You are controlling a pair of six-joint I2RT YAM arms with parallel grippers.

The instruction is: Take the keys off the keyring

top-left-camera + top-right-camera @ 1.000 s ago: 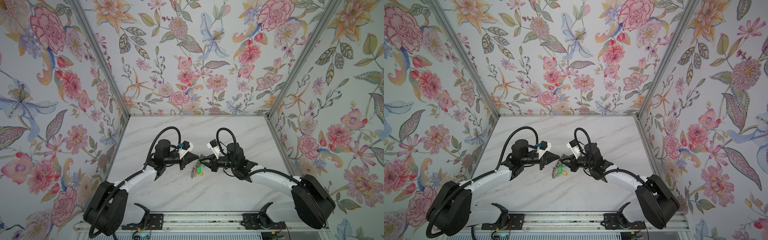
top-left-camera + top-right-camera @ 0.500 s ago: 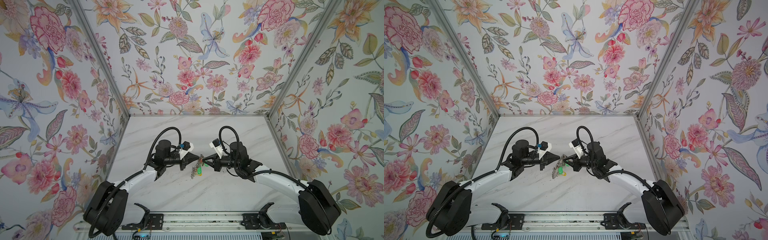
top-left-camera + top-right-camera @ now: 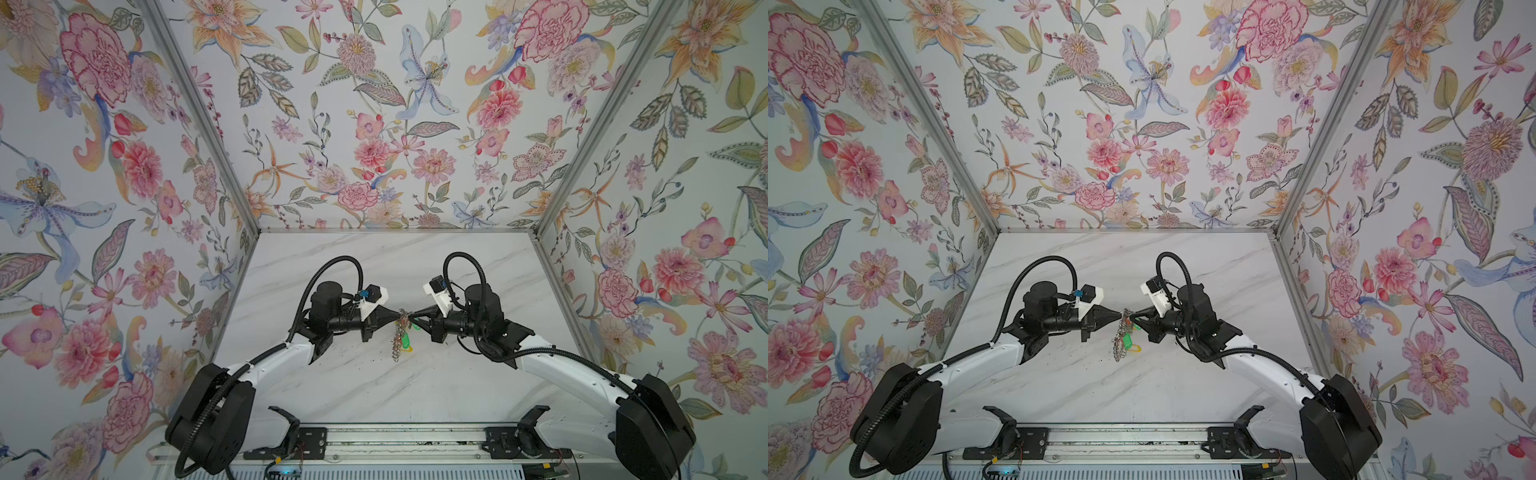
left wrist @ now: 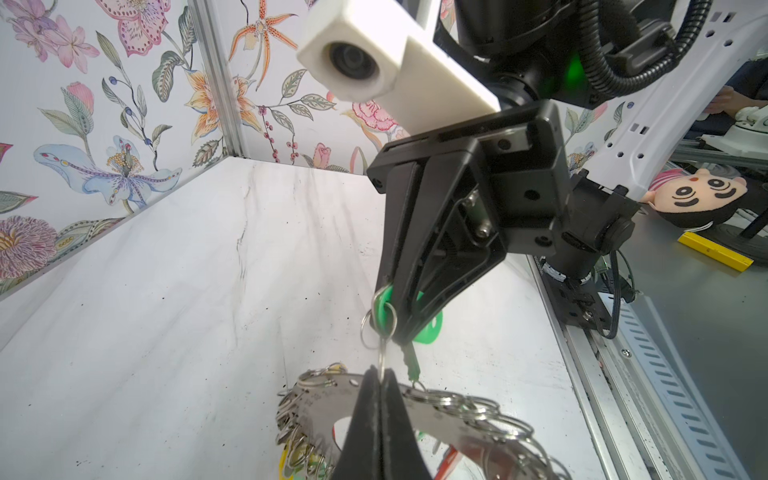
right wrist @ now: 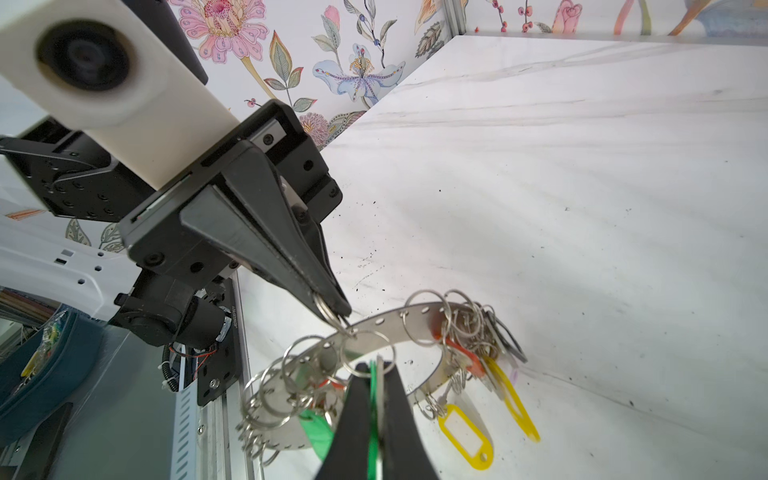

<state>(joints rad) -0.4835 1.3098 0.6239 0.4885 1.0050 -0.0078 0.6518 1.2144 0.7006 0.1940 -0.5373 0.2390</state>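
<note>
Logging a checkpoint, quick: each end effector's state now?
Left end effector: closed on a small split ring.
Right end effector: closed on the green key tag.

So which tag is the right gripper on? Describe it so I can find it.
Mid-table, the left gripper holds the keyring by a small ring. Facing it, the right gripper pinches a green tag edge-on between its fingers; the yellow tags and another green tag hang free.
</note>
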